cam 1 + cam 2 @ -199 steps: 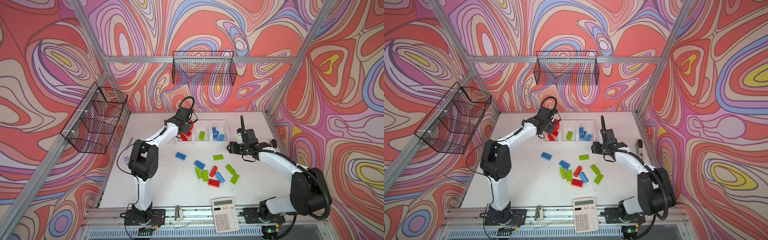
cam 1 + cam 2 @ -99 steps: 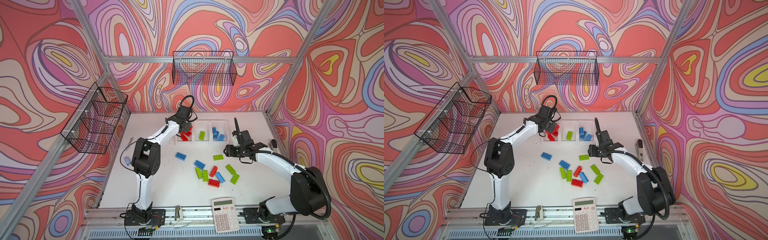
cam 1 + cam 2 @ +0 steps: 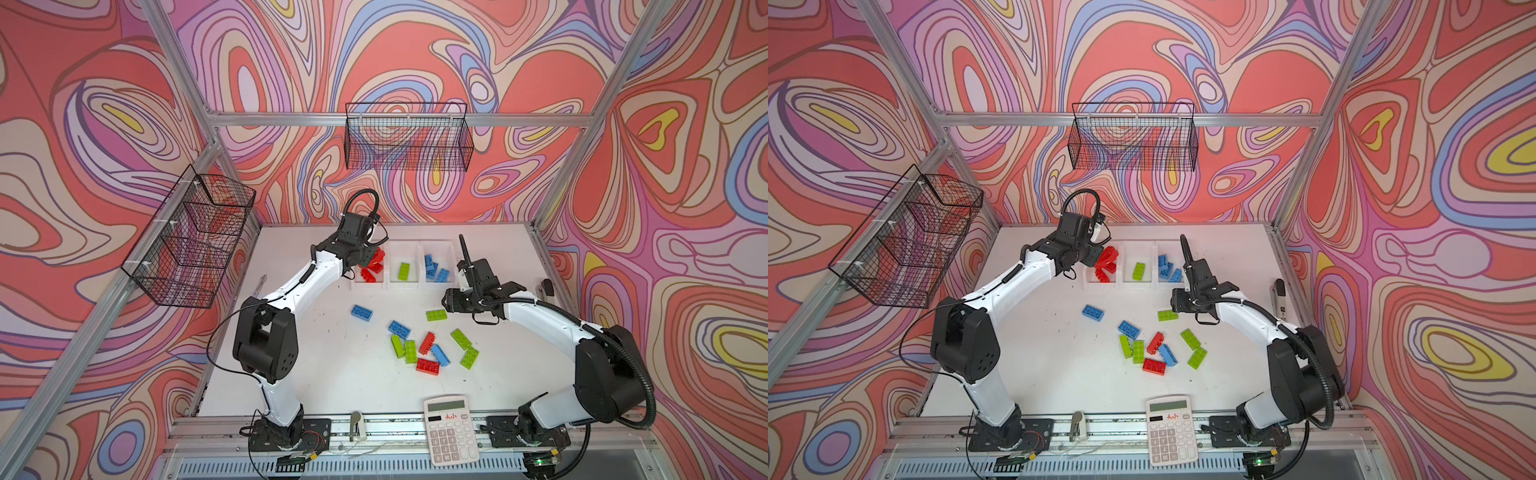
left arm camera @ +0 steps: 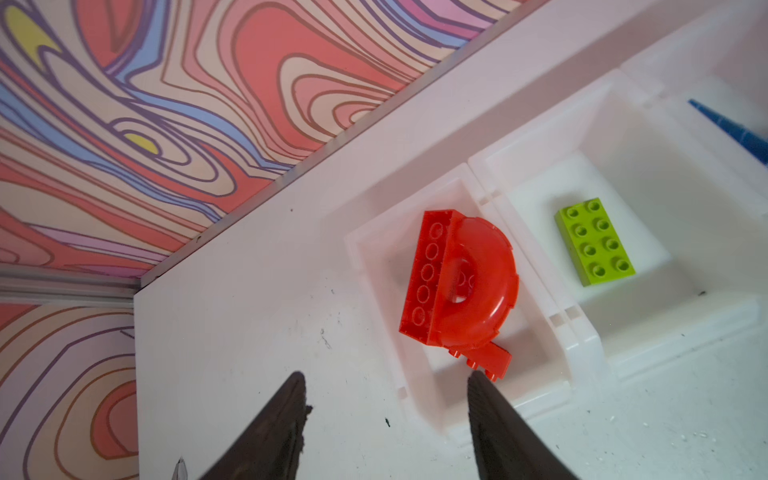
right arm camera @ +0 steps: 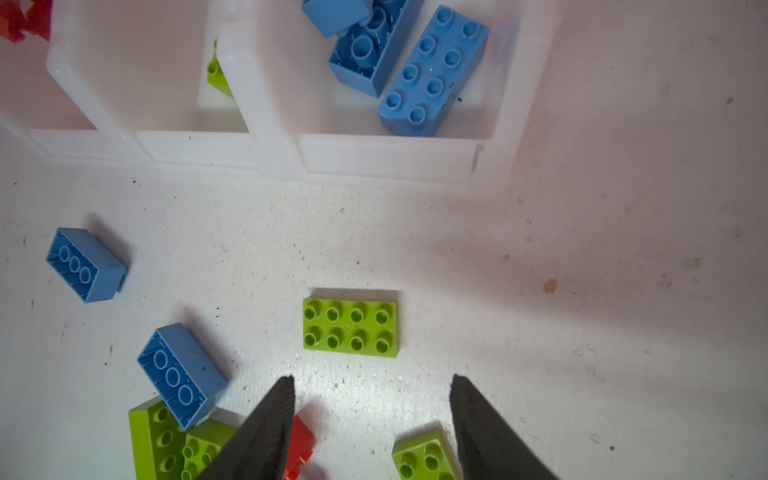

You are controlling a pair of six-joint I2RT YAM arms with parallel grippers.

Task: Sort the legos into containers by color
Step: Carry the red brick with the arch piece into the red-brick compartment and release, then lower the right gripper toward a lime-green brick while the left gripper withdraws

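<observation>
- Here, my left gripper [image 4: 385, 384] hangs with its fingers apart and nothing between them. One finger is over bare table [image 4: 249, 332], the other over the near rim of the left bin [image 4: 376, 249].
- Beyond that bin a strip of bare white runs to the table's back edge, where the patterned wall [image 4: 166, 104] rises.
- My right gripper [image 5: 372, 386] is spread too, and empty. A lone green brick [image 5: 351, 327] lies flat, studs up, just ahead of the fingertips and apart from them.
- Past that brick the table is bare up to the front wall of the right bin [image 5: 390, 156], and it is open toward the table's right side as well.
- Room is tighter on the other side, where the loose pile [image 3: 432, 351] of green, blue and red bricks lies near. A red brick [image 5: 301, 444] sits right beside one finger; I cannot tell whether they touch.
- A single blue brick [image 3: 361, 312] lies apart from the pile with wide bare table around it. A calculator [image 3: 451, 430] lies across the front edge.
- The three white bins stand joined in a row near the back.
- Left bin: a red arch [image 4: 478, 274] leans against a tipped red block [image 4: 428, 270] whose hollow underside shows, with more red beneath.
- Middle bin [image 4: 623, 174]: one binned green brick [image 4: 594, 243], flat, studs up.
- Right bin: three blue bricks [image 5: 432, 70], jumbled together.
</observation>
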